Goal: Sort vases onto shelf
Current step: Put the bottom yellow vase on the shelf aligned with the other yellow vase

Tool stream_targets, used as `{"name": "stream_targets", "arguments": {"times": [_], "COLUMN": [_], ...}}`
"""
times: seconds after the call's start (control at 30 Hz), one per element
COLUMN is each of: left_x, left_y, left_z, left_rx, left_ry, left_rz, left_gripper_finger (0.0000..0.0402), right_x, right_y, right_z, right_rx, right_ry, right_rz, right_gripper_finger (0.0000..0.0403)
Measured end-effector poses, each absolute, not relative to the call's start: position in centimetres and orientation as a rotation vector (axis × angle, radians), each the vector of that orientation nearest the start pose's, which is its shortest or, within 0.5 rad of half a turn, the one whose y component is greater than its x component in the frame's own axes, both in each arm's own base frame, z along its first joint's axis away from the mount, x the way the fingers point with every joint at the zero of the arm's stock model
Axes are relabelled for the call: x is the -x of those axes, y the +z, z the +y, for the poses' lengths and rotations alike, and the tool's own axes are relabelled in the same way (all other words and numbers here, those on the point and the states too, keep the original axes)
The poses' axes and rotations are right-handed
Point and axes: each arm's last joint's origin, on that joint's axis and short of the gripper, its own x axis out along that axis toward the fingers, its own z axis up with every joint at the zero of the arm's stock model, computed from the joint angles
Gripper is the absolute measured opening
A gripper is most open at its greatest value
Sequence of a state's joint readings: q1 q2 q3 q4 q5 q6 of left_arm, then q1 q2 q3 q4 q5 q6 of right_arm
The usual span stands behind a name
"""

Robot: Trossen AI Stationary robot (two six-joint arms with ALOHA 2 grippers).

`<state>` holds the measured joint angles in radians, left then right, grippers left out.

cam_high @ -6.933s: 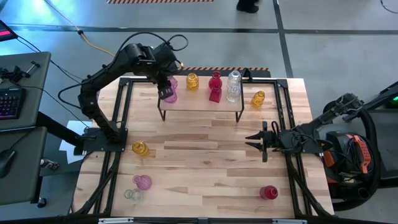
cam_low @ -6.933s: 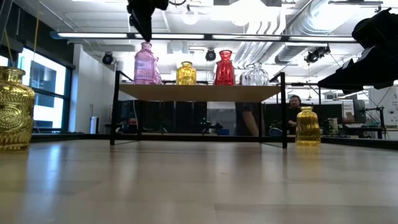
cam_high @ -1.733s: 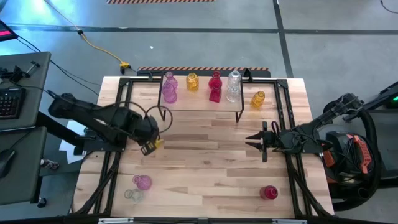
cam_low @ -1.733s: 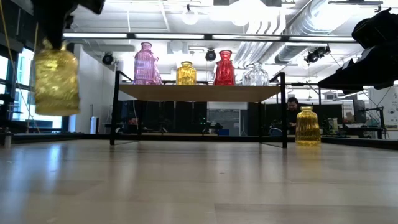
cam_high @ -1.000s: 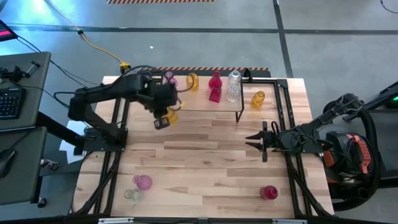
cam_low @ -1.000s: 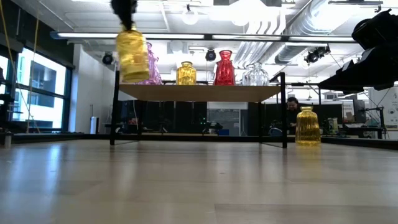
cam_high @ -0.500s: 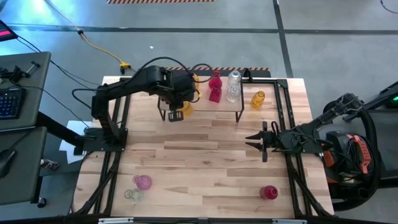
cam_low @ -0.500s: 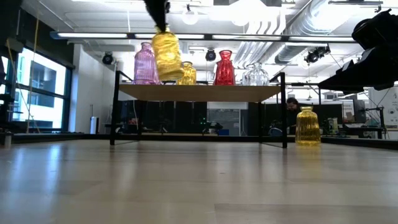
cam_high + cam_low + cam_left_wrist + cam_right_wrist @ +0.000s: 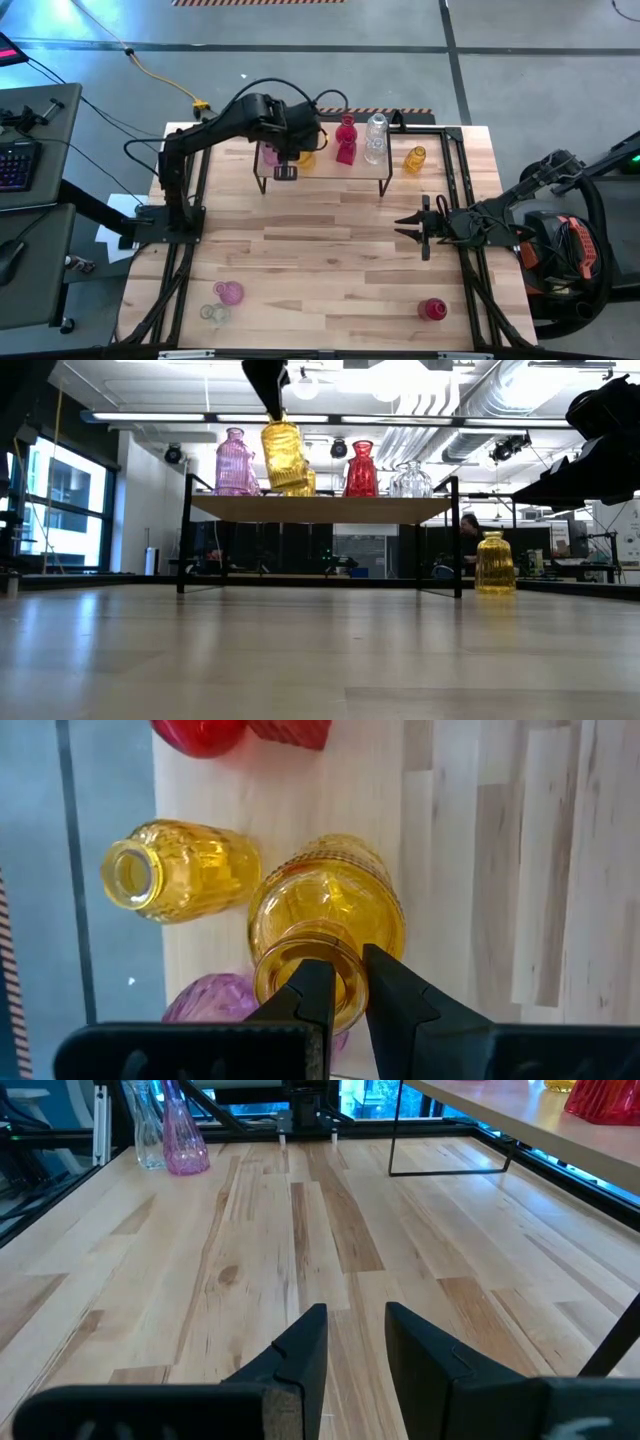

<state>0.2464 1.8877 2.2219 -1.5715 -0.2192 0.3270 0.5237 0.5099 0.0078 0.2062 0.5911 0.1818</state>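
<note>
- Left gripper [image 9: 343,982] is pinched tight on the rim of the yellow vase [image 9: 283,455], hanging over the shelf [image 9: 320,508], upper centre of the low view.
- Right gripper [image 9: 405,228] waits mid-right in the high view, fingers slightly parted, holding nothing.

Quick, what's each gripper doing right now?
Left gripper: closed on the yellow vase by its rim, above the shelf.
Right gripper: open, empty, over the table.

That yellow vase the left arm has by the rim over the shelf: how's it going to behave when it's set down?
The yellow vase looks like ribbed glass: rigid, probably slick and breakable. The left hand pinches only its rim, and it hangs tilted in the low view, so it may swing or rock on landing. Its wide body should resist tipping on the shelf.
</note>
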Motion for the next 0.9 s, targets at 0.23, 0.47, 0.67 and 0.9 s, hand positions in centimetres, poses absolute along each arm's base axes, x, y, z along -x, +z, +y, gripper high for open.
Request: {"name": "stream_targets", "arguments": {"times": [0.23,0.47,0.67,0.9], "left_x": [-33.1,-33.6,-34.4,-34.6], "left_y": [40.1,39.6,38.7,38.7], "left_z": [9.7,10.3,10.8,11.2], "left_rx": [-0.267,-0.260,-0.280,-0.286], "left_ry": [0.197,0.201,0.182,0.189], "left_rz": [1.304,1.309,1.326,1.308], "left_gripper_finger": [0.0028,0.0036,0.0038,0.0040], "right_x": [-11.3,-11.3,-11.3,-11.3], "right_y": [14.0,14.0,14.0,14.0], "right_z": [4.7,4.7,4.7,4.7], "right_rx": [-0.024,-0.024,-0.024,-0.024], "right_ry": [-0.089,-0.089,-0.089,-0.089], "right_rz": [0.244,0.244,0.244,0.244], "right_gripper_finger": [0.0087,0.0087,0.0087,0.0087]}}
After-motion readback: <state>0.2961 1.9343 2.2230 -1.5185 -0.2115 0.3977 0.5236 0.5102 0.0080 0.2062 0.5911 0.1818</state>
